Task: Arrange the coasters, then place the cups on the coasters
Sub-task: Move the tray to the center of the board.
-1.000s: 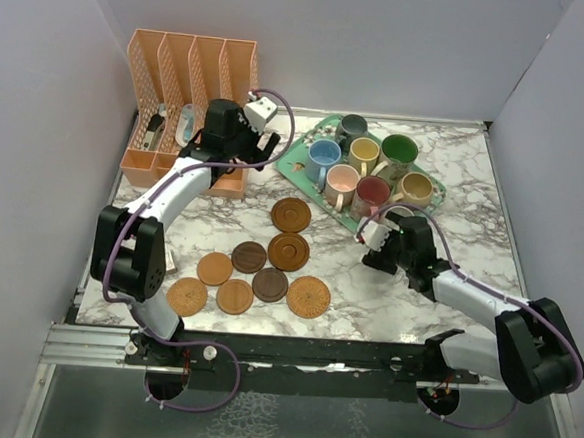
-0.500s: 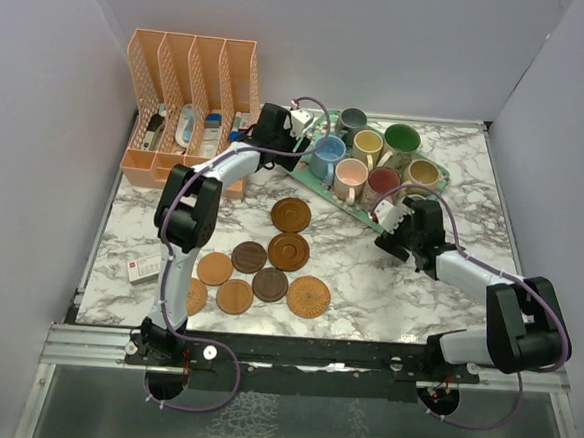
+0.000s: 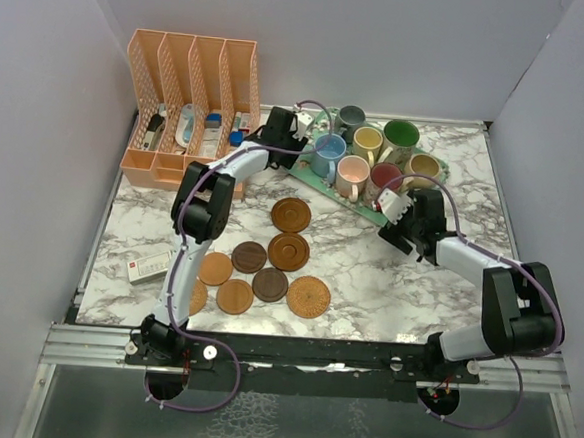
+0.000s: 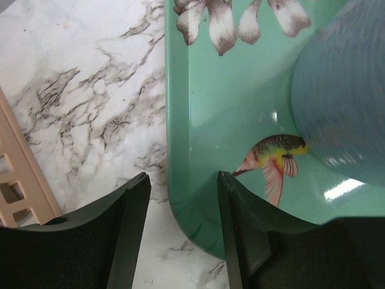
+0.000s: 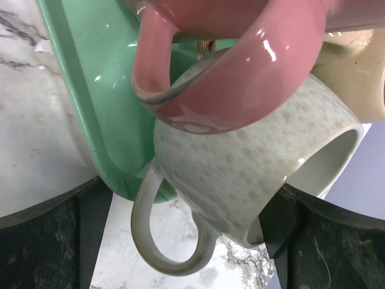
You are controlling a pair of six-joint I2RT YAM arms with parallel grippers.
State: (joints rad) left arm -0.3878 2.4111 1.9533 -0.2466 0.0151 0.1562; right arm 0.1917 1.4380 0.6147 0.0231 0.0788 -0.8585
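Barely started here, no cup on a coaster yet.

The coasters sit in a loose bunch on the near side of the teal floral tray, several touching. By my read the arranging hasn't happened yet, and every one of the cups I can spot is on that tray. The right claw is spread wide and gripping nothing, with a cream speckled mug right between its fingers at the tray's edge and a pink mug just behind. The left claw straddles the tray's left corner rim beside the blue mug, part-open with a gap showing, not clamped.
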